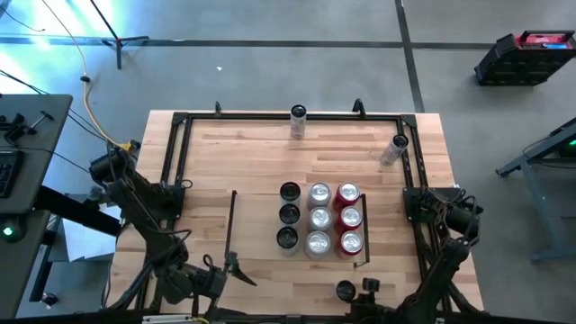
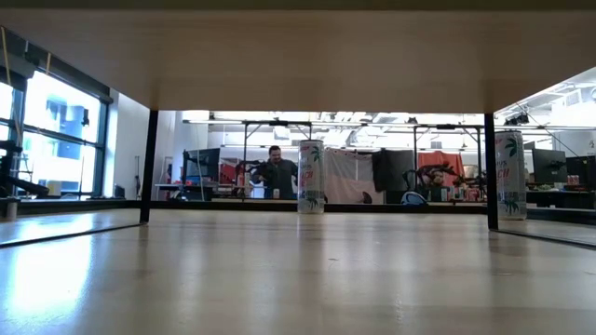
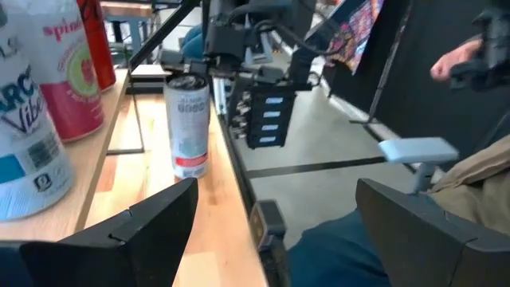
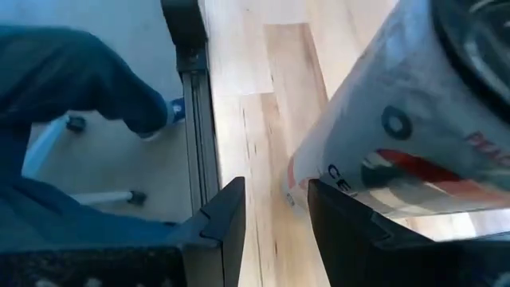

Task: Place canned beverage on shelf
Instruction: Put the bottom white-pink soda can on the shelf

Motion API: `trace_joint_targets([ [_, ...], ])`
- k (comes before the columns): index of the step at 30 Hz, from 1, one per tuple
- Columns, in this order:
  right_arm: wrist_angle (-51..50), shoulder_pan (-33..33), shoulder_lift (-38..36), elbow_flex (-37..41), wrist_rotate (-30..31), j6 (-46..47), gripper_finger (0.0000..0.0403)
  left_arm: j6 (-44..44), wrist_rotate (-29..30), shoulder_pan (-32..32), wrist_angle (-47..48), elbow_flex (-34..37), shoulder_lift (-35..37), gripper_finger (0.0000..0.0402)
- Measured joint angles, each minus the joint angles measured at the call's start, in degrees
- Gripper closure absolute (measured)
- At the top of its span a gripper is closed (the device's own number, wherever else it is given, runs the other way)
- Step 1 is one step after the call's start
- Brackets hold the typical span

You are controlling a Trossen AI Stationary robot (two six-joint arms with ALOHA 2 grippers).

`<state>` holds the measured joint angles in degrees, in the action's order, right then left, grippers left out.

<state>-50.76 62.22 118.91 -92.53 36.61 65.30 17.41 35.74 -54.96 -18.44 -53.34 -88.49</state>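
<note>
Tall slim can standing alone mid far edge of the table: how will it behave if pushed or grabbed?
The tall can stands upright on a narrow base, so a push high up would probably tip it. Being round, it would likely roll once down. Its printed wall looks smooth, so a light grip may slip. Whether it is full cannot be seen.

Nine cans [image 1: 319, 218] on the shelf [image 1: 231, 225]; a tenth can [image 1: 346, 290] just outside its near edge.
</note>
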Motion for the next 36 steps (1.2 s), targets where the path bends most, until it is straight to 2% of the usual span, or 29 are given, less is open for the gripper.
trace_joint_targets([
  [5, -3.24, 0.24, -0.02, -1.28, -7.07, -0.58, 0.0281, -0.02, 0.41, 0.03, -1.15, 0.00, -1.81, 0.0071],
  [7, -5.78, 0.59, -0.09, -1.49, -8.09, 1.01, 0.0281, -0.04, 0.48, 0.23, -1.66, 0.00, -2.83, 0.0071],
  [12, -13.64, 0.94, -0.09, -0.20, -4.00, 9.15, 0.0281, -0.01, 0.48, 0.98, -3.19, 0.00, -5.31, 0.0071],
  [15, -11.76, 0.53, -0.09, 1.80, -2.29, 10.76, 0.0281, -0.01, 0.49, 1.28, -4.30, 0.04, -6.37, 0.0071],
  [21, -1.07, -0.41, -0.04, 5.35, -2.63, 5.12, 0.0281, 0.52, 0.50, 1.82, -4.58, 0.04, -6.55, 0.0071],
  [27, 2.23, -1.68, -0.05, 3.76, -2.46, 0.98, 0.0281, 1.00, 0.49, 2.14, -4.61, 0.04, -6.55, 0.0071],
  [32, -4.24, -1.56, -0.07, 0.16, -6.01, 0.47, 0.0281, 1.03, 0.49, 2.14, -4.61, 0.04, -6.55, 0.0071],
  [36, -11.04, -0.87, -0.07, -0.76, -3.30, 3.73, 0.0281, 1.05, 0.49, 2.14, -4.63, 0.04, -6.55, 0.0071],
])
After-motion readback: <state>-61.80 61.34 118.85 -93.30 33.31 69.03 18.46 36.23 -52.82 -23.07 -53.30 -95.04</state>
